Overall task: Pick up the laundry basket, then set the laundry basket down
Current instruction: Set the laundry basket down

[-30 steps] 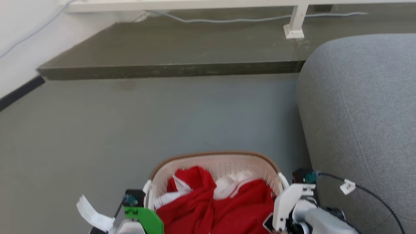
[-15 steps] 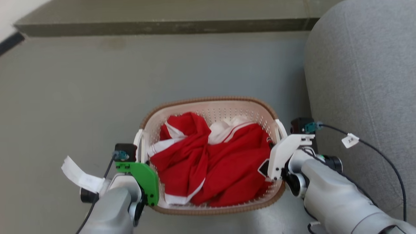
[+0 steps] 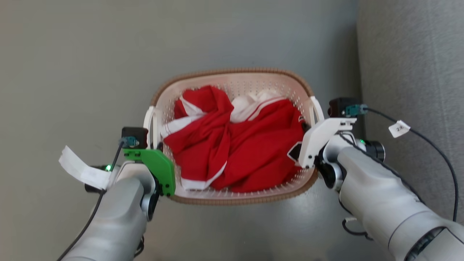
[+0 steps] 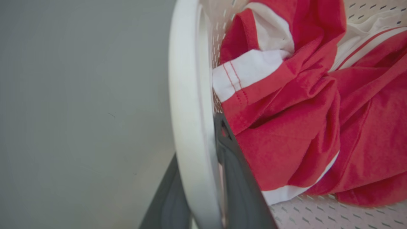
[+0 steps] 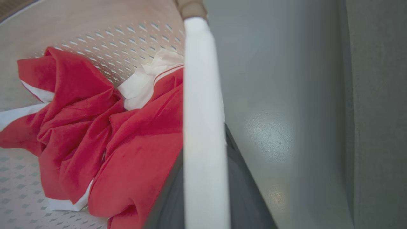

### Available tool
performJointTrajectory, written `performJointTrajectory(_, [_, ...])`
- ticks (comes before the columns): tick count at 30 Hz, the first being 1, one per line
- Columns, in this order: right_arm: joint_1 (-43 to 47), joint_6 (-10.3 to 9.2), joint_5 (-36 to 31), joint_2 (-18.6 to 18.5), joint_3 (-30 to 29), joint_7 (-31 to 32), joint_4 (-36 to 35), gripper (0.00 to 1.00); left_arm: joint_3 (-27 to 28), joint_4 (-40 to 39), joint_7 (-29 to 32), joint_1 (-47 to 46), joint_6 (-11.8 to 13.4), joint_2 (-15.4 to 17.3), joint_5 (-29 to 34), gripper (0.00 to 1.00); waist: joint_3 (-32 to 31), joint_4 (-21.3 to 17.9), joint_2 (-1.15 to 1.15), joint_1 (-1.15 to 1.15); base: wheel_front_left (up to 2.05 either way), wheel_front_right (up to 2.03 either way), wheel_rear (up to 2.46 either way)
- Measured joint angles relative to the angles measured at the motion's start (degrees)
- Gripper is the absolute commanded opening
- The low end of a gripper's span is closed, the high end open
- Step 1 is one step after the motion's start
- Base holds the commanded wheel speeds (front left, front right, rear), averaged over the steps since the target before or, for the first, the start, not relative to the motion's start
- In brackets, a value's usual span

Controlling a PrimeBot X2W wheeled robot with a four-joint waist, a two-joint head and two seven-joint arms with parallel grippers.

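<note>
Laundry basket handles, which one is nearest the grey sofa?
The white handle clamped by the right gripper; the sofa lies beyond it. The other handle, in the left gripper, faces floor.

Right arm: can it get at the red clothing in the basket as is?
Probably not. The right end effector is clamped on the right handle of the laundry basket, a finger on either side. The red clothing lies uncovered just inside that wall, but reaching it would mean letting go first.
</note>
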Motion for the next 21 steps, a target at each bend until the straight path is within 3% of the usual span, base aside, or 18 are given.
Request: performJointTrajectory(21, [-11.55, -0.37, -1.33, -0.43, -1.36, -4.92, 2.43, 0.0, 0.32, -0.22, -4.19, -10.81, 1.02, 0.0, 1.03, 0.0, 17.09, 1.15, 0.0, 0.0, 0.0, 0.0, 0.0])
